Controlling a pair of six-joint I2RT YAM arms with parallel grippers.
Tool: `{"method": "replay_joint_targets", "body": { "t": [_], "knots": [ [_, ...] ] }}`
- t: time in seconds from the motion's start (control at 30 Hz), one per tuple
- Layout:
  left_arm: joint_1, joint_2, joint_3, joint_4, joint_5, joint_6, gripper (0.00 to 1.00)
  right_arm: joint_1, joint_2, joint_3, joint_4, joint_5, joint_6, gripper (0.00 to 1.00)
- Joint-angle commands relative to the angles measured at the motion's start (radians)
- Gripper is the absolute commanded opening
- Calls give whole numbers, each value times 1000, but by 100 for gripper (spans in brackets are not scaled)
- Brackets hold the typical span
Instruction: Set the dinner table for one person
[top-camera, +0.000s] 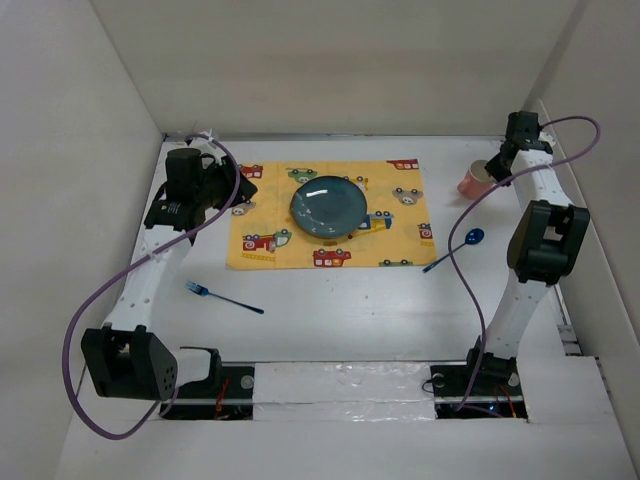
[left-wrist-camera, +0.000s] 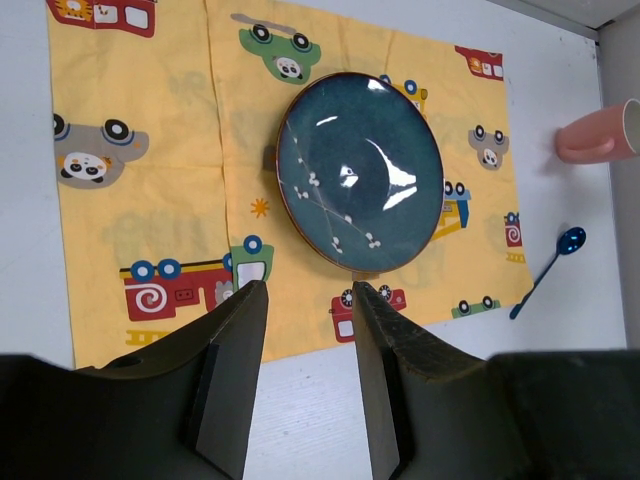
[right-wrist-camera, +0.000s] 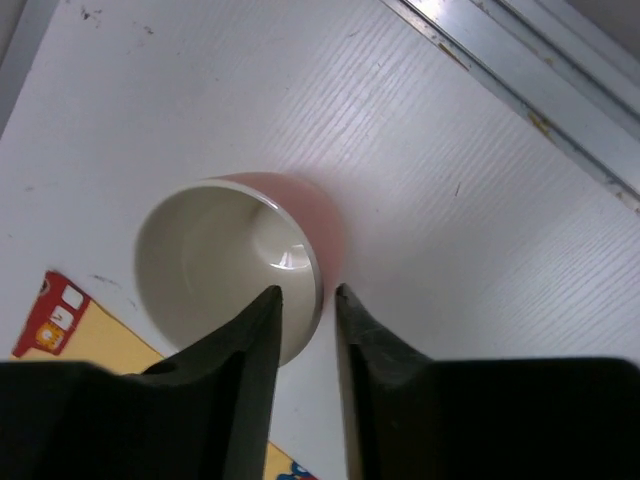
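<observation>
The dinner table (top-camera: 350, 310) is the broad white surface filling the floor of this enclosure, and everything so far sits on it. The yellow car-print placemat (top-camera: 262, 205) lies toward the far side, with the blue plate (top-camera: 329, 208) near its middle. To my eye the step in hand is the pink cup (right-wrist-camera: 230, 250), which sits on bare table just off the mat's far right corner. The right gripper (right-wrist-camera: 307, 292) is down over it with its fingers a little apart. One is above the cup's mouth, the other is outside the wall, and a sliver of space shows on each side of the rim, so it doesn't look pinched. If the arm means to take the cup, the inner finger should go well down inside before closing. The squeeze should be square across the wall and the lift straight, because a shallow bite on a rim lets a cup swing. If it is letting go, it should rise straight up so neither finger catches the lip. The left gripper (left-wrist-camera: 305, 288) hangs over the mat's left edge, spread and holding nothing, and is best kept off the cloth so the plate doesn't shift. The spoon (top-camera: 450, 253) lies near the mat's right corner, and the fork (top-camera: 226, 299) is well apart on the left, both not yet beside the plate.
</observation>
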Motion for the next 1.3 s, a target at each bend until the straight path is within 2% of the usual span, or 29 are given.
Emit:
{"method": "replay_joint_targets", "body": {
  "t": [0.0, 0.17, 0.27, 0.3, 0.33, 0.37, 0.5, 0.6, 0.7, 0.83, 0.93, 1.27],
  "knots": [
    [-3, 2, 4, 14, 3, 7, 36, 3, 44, 64, -16, 1, 16, 29],
    [-3, -6, 6, 7, -15, 11, 36, 3, 59, 61, 12, -23, 8, 33],
    [-3, -7, 4, 2, -20, 9, 36, 3, 79, 69, 1, -31, 8, 29],
    [-3, -9, 6, 4, -23, 11, 36, 3, 84, 70, -3, -43, 11, 15],
    [-3, -9, 6, 4, -23, 11, 36, 3, 84, 70, -3, -43, 11, 15],
    [-3, -7, 7, 2, -26, 11, 37, 3, 78, 79, -12, -39, 23, 0],
    [-3, -4, 15, -1, -23, 7, 36, 39, -20, 53, 85, -22, 0, 0],
    [-3, 2, 19, 4, -15, 0, 36, 76, -47, 133, 84, -51, -41, 0],
    [-3, 2, 10, 11, -14, -5, 36, 142, 4, 298, -14, -57, -86, 0],
    [-3, 8, 10, 5, -20, 3, 36, 238, 119, 437, -77, -40, -132, 0],
    [-3, 11, 15, 7, -18, 1, 36, 260, 198, 541, -127, -52, -149, 0],
    [-3, 23, 16, 11, -28, -2, 37, 335, 334, 685, -204, -77, -173, 0]
  ]
}}
